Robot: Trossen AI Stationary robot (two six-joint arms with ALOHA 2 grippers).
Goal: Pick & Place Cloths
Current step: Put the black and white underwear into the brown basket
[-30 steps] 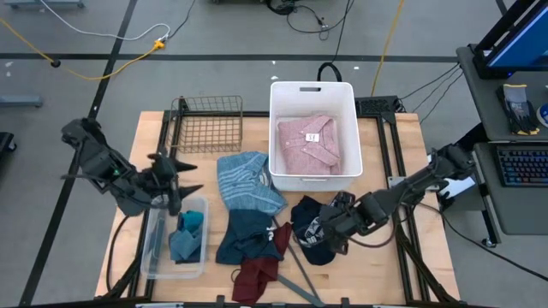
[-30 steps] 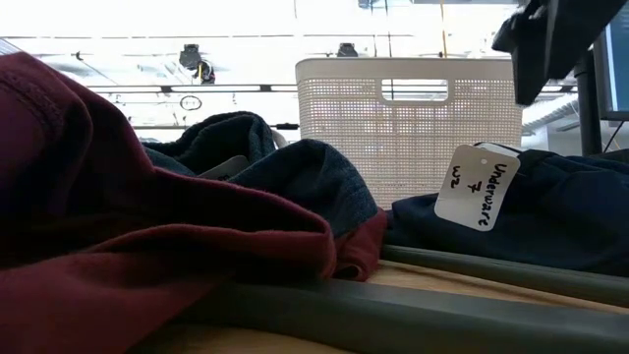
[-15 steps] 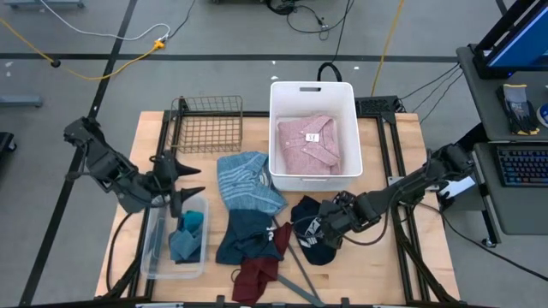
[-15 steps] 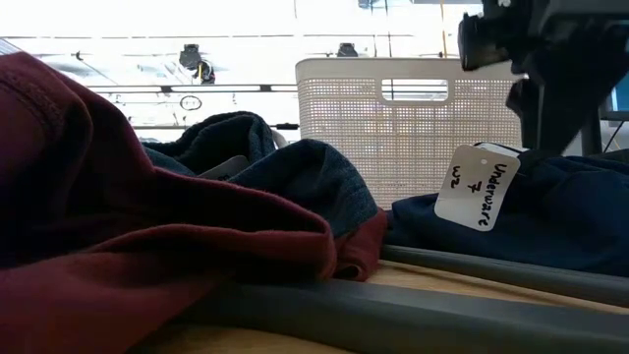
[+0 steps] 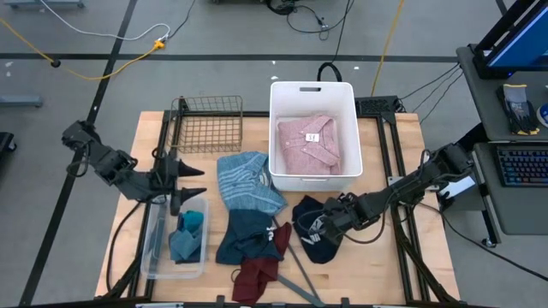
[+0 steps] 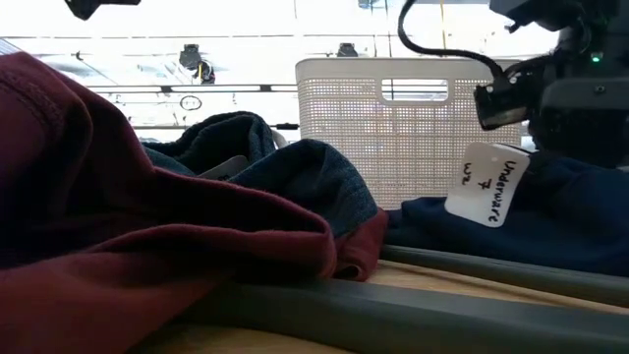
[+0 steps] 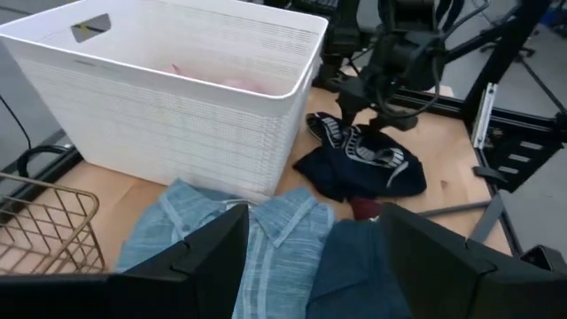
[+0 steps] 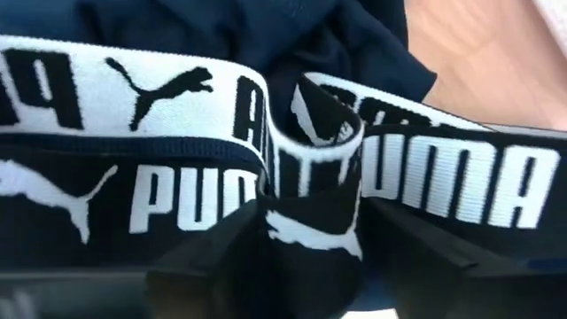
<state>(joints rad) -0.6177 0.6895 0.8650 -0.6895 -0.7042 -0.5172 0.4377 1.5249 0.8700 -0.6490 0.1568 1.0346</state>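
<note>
Right hand (image 5: 318, 228): down on the navy garment (image 5: 318, 240) at the table's front right; in the right wrist view its two fingers (image 8: 416, 252) stand on either side of a pinched-up fold of the white-lettered waistband (image 8: 314, 168), closing on it but not yet clamped on that fold.
Navy garment: crumpled on the table (image 5: 411, 171), just in front of the white bin (image 5: 312, 91); a white handwritten tag (image 6: 488, 184) hangs from it.
Left hand (image 5: 190, 181): raised above the table's left side, fingers (image 7: 199, 257) apart, holding nothing.
Pink collared shirt (image 5: 309, 144): folded inside the white bin.
Light-blue striped shirt (image 5: 247, 180): on the table, touching the bin's front-left corner.
Dark blue garment (image 5: 241, 235): in front of the striped shirt.
Maroon garment (image 5: 257, 274): at the front edge, beside the grey hanger (image 5: 300, 278).
Teal and blue pieces (image 5: 187, 233): inside the clear tub (image 5: 154, 257) at the front left.
Wire basket (image 5: 208, 124): at the back, left of the bin.
</note>
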